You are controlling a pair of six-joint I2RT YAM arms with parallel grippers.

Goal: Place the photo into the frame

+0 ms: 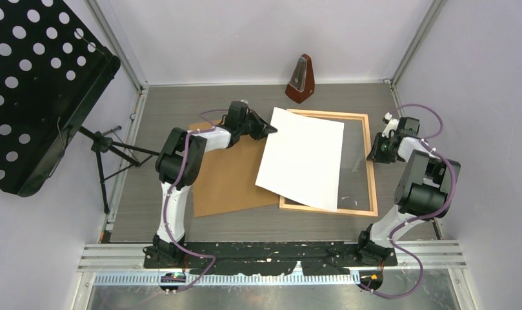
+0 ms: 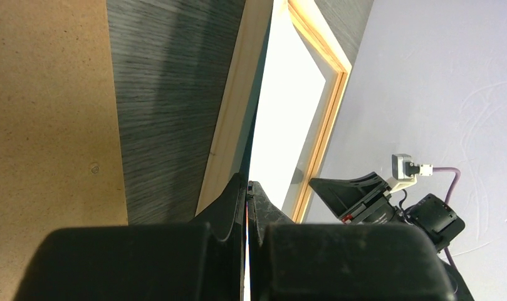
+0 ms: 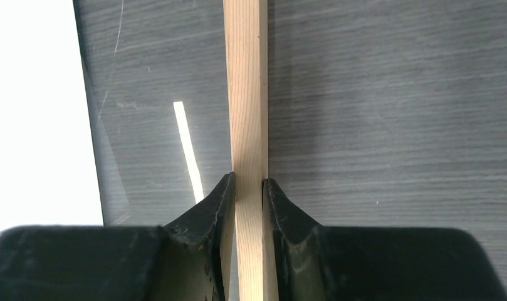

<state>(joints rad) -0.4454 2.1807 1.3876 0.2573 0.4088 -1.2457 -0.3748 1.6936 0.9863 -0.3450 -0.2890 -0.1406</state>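
One grey wood-grain table (image 1: 245, 226) carries everything; beyond its left edge stands a black perforated music stand (image 1: 32, 90). Left of centre a brown backing board (image 1: 229, 174) lies flat. Just right of it, toward the right edge, lies the frame (image 1: 373, 181) with a clear sheet (image 1: 356, 165) inside it. The photo (image 1: 303, 158), white back up, sits skewed across the frame's left rail — its near-left corner over the board, not seated inside the moulding. A brown metronome (image 1: 301, 79) stands at the far edge, close behind the frame. The left tool (image 2: 247, 185) is pressed tight on the photo's far-left corner; the right tool (image 3: 249, 185) pinches the frame's right rail — fingers touching both sides.
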